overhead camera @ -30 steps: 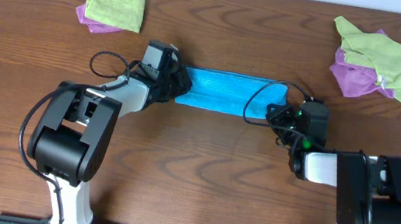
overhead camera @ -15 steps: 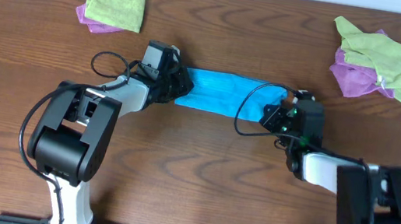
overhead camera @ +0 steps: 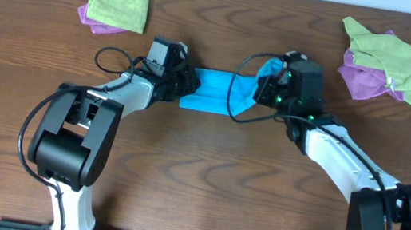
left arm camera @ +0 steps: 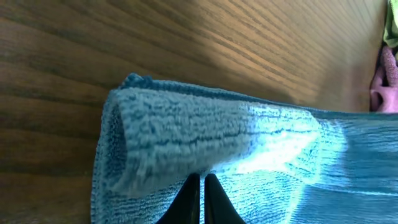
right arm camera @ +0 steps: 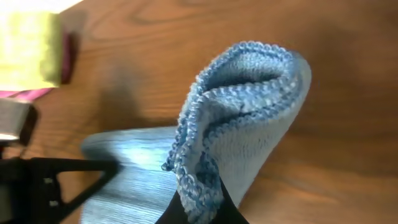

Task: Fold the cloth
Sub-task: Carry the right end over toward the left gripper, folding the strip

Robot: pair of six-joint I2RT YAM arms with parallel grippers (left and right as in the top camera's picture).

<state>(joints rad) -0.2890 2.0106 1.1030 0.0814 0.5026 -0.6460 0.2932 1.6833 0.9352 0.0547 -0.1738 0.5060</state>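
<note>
The sky-blue cloth (overhead camera: 213,92) lies as a narrow folded strip on the wooden table between my two grippers. My left gripper (overhead camera: 186,84) is shut on the cloth's left end; in the left wrist view its closed fingertips (left arm camera: 202,190) press into the blue pile (left arm camera: 186,130). My right gripper (overhead camera: 268,87) is shut on the cloth's right end and holds it lifted and folded back toward the left over the strip. In the right wrist view the pinched edge (right arm camera: 242,106) stands up above my gripper (right arm camera: 202,208).
A lime-green cloth on a purple one (overhead camera: 116,2) lies at the back left. A second lime-green and purple heap (overhead camera: 382,63) lies at the back right. Cables loop near both wrists.
My right gripper has carried the cloth's right end up and to the left, shortening the visible strip. My left gripper has stayed on the left end.
</note>
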